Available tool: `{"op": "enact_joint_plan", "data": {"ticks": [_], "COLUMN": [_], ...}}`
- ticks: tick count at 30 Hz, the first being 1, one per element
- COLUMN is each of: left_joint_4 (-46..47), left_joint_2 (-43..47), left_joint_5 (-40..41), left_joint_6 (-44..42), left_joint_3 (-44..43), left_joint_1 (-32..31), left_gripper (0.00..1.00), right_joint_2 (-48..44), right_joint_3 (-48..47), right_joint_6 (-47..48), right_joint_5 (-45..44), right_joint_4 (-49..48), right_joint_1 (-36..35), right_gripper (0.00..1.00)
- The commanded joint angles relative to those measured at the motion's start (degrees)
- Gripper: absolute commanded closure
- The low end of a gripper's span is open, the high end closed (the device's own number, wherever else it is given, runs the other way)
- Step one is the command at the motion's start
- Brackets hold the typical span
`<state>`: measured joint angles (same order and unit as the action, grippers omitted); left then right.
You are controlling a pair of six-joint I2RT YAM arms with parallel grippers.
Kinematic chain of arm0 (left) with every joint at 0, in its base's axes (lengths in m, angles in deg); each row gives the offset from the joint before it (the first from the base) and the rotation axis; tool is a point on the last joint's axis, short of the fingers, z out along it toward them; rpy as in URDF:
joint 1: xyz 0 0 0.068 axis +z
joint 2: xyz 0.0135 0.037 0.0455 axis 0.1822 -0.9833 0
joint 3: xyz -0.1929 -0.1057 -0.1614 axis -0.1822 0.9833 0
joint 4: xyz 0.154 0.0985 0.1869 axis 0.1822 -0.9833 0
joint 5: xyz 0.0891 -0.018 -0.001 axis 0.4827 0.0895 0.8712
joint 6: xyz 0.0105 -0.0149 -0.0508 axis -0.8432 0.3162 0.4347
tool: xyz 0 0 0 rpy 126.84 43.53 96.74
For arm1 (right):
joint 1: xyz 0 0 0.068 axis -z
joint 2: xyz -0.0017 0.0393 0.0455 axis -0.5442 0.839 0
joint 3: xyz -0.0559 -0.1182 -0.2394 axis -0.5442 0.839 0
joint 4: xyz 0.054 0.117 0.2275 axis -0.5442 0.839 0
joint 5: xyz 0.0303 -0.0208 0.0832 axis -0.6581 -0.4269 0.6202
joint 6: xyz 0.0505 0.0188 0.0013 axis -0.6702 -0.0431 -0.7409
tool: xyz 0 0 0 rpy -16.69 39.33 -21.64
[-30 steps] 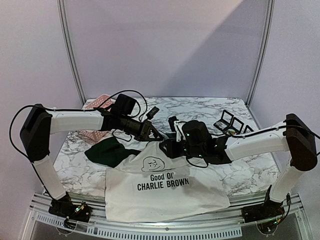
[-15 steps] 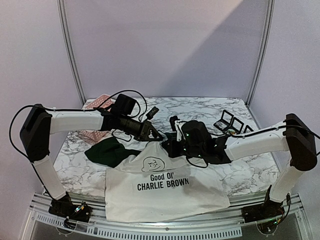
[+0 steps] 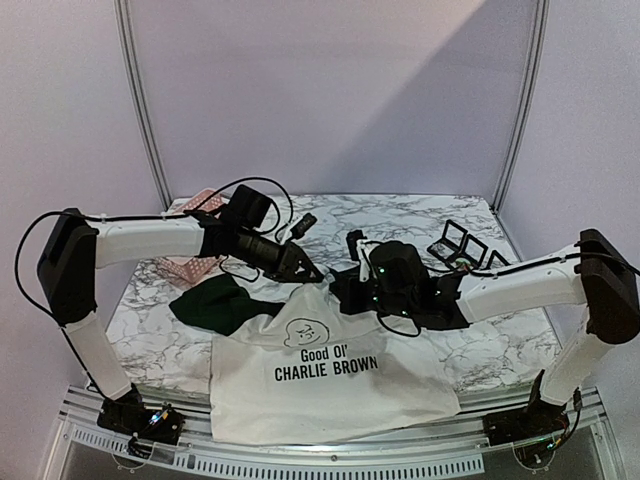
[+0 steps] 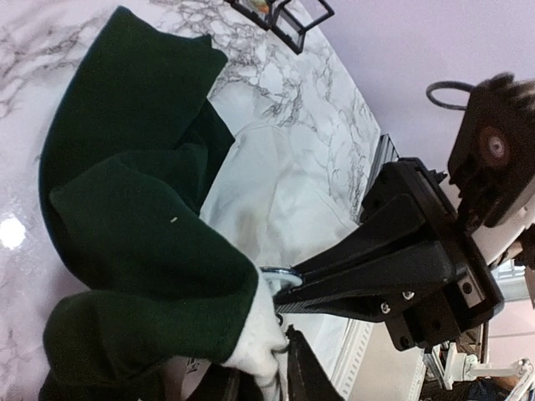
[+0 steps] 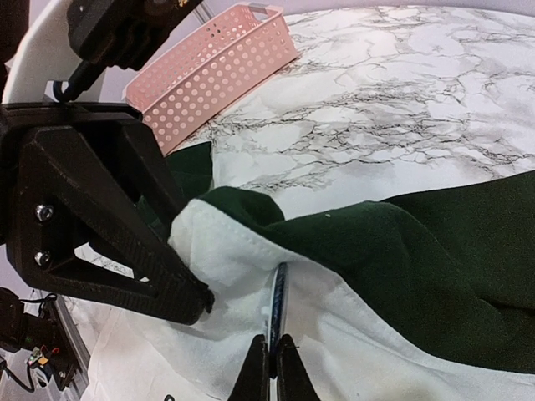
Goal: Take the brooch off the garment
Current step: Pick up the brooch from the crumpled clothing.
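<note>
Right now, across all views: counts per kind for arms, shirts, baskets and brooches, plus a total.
arms: 2 (left arm, right arm)
T-shirt: 1
pink basket: 1
brooch: 1
Total: 5

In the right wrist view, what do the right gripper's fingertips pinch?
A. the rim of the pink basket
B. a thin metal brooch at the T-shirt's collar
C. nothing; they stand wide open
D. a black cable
B: the right gripper is shut on the thin metal brooch, which stands at the white collar of the T-shirt.
</note>
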<state>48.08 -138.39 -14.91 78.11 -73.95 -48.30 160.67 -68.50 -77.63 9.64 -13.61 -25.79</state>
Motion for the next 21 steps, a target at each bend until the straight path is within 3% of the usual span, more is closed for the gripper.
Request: {"op": "enact_joint_plan", "data": {"ticks": [1,10,13,21], "left_joint_4": [-4.78,-11.12,-12.38,-14.76], "left_joint_2": [2.63,6.23,7.06,6.59], "left_joint_5": [3.31,17.63,18.89,10.82], "left_joint_6": [-3.89,-11.0,-13.83,-19.57], "left_joint_3": [-2.32,-3.64,-3.95,-4.74], "left_joint_1": [0.49,-1.0,-2.5,-3.16], "left_gripper": [0.76,0.3,0.26,0.2], "right_joint_2": [-1.85,-3.66,-4.71,-7.14], "right_joint_3": [1.3,2.3,3.23,6.17], "right_joint_6": [0.21,3.92,5.22,8.34], "right_joint_5": [-0.4,1.32,3.71,14.9], "right_joint_4": [-0.43,1.88,1.64,-1.68], "right_joint_1": [-0.09,-0.04,0.45,3.05], "right_gripper": [1.0,1.0,1.0,1.0]}}
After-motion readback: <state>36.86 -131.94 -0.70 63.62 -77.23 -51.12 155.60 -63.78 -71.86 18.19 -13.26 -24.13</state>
